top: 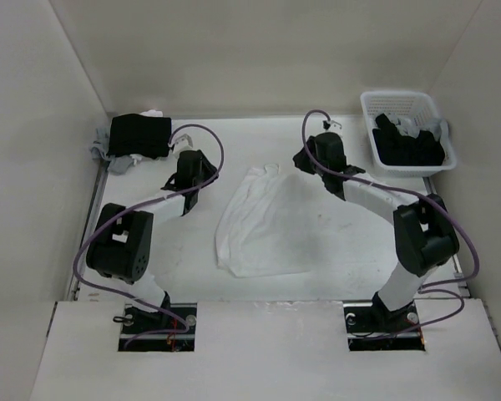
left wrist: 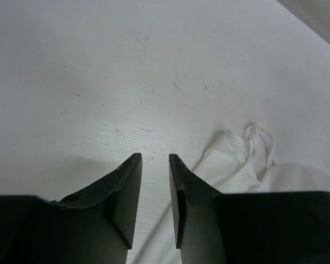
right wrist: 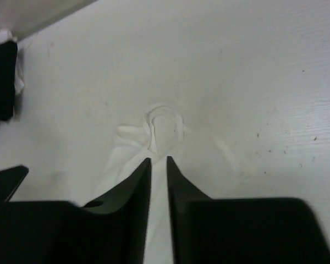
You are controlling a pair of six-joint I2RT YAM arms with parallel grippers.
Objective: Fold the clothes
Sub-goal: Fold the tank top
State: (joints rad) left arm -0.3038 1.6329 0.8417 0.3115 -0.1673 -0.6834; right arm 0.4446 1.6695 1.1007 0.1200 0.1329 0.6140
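Observation:
The clothes (top: 263, 221) are one thin white garment lying loosely spread on the table's middle, its narrow knotted ends (top: 271, 170) pointing toward the back. My left gripper (top: 202, 167) hovers just left of that far end. In the left wrist view the left gripper (left wrist: 155, 158) is open over bare table, and the garment (left wrist: 242, 159) lies to its right, apart from the fingers. My right gripper (top: 305, 159) hangs right of the far end. The right gripper (right wrist: 158, 160) has its jaws parted a little, with the garment's bunched end (right wrist: 164, 126) on the table beyond them.
A black folded stack (top: 139, 135) with grey and white pieces sits at the back left corner, also seen as the dark stack (right wrist: 1, 80). A white basket (top: 398, 95) holding dark garments stands at the back right. Walls close in the table on three sides.

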